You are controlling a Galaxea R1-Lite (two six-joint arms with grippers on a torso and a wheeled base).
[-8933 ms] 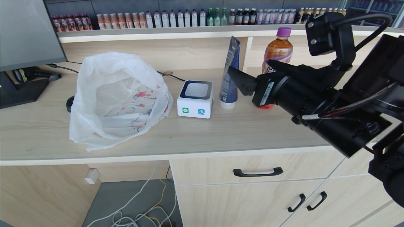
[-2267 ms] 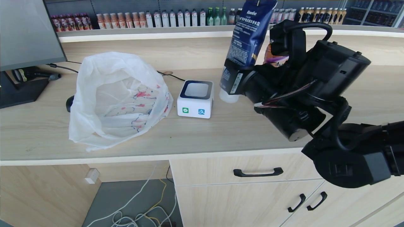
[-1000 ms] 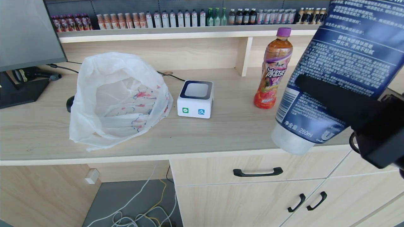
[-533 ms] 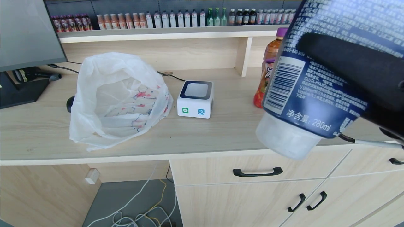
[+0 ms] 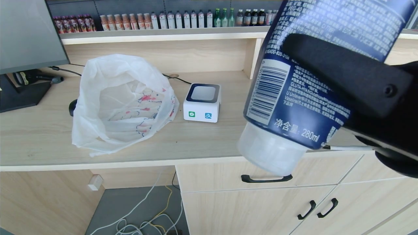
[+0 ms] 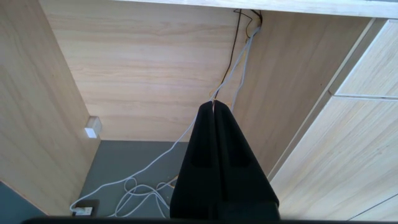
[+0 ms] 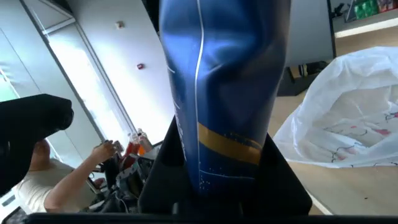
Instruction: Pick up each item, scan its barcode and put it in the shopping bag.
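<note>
Monitor on counter, drawers, floor cables, shelved bottles

A: What is cut off?
B: The blue tube is cut by the head view's top edge, the monitor by its left edge.
A: Hidden?
B: The counter's right part is covered by the tube.

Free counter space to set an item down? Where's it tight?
Bare: the counter strip between scanner and front edge; the patch left of the shopping bag, before the monitor base. Tight: the bag-to-scanner gap. The held tube hides the counter's right part in the head view.
</note>
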